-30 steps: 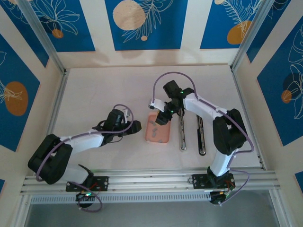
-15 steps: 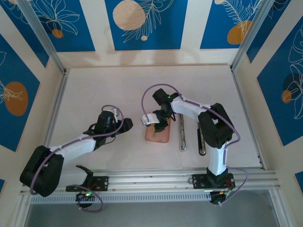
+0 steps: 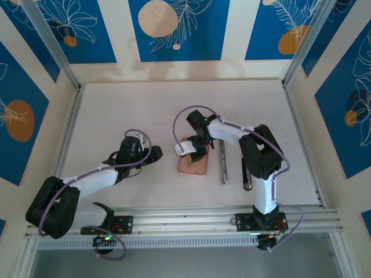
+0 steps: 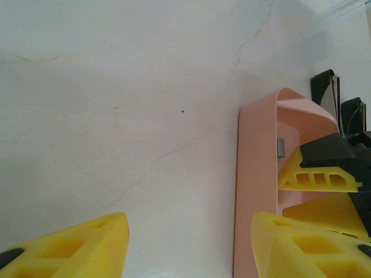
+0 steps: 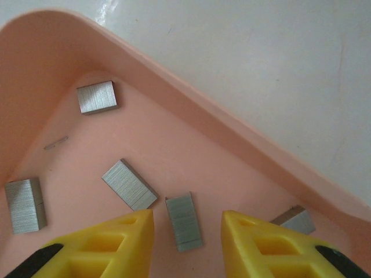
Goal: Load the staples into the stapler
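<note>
Staples (image 5: 129,184) lie scattered loose inside pink tray (image 5: 191,121).

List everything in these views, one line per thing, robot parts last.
tray: one, pink, on the table near its middle.
staples: five short strips plus one thin sliver, grey, loose in the tray.
long bars: two, one silver and one black, on the table just right of the tray.
table: one, off-white.
wall panels: blue with pale leaf drawings, around the table.
left fingers: two, yellow, open, over bare table beside the tray.
right fingers: two, yellow, open, low over the tray, one strip between them.
</note>
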{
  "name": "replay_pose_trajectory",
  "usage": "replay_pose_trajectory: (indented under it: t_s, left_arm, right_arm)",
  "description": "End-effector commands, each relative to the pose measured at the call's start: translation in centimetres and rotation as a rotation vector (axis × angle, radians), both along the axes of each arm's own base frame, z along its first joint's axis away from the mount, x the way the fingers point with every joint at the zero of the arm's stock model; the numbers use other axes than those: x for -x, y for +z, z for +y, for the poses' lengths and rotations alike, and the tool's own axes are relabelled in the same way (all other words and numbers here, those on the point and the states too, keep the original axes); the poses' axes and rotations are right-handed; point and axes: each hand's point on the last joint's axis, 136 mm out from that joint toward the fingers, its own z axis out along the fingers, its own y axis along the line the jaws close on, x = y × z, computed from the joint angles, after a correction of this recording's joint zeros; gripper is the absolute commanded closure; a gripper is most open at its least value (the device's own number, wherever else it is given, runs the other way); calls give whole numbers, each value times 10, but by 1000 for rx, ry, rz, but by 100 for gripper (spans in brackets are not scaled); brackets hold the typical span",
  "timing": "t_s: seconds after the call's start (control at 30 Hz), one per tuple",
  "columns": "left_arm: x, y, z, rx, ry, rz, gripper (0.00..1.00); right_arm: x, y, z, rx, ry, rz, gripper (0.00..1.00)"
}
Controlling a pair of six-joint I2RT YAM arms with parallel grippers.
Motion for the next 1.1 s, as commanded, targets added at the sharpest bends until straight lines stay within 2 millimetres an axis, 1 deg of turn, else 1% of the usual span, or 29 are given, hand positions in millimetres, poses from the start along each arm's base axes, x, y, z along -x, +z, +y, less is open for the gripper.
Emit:
replay_pose_trajectory:
  t_s: [0.0,0.33,0.5,0.67,0.83,0.97,1.07]
  left_arm:
    - [-4,2,-3,27,-9,-9,43]
    - [-6,5,-5,35,-20,-21,42]
    - [-6,4,-6,29,-26,-18,42]
    - [-7,7,-7,2,-55,-18,42]
    - [-7,10,-9,-1,-69,-26,42]
    - [-8,15,-13,6,-86,-39,42]
    - [-9,21,-16,19,-99,-54,42]
  right_arm:
    - [-3,-4,-1,5,20,9,64]
    - [-6,-17,-4,43,-18,40,64]
    - [-7,-24,-11,69,-30,46,68]
    - [-7,-26,-10,71,-35,38,76]
    - [-7,-15,-1,35,-33,-6,79]
    - [-8,2,5,-4,-67,-40,81]
    - [-9,18,6,-39,-131,-69,81]
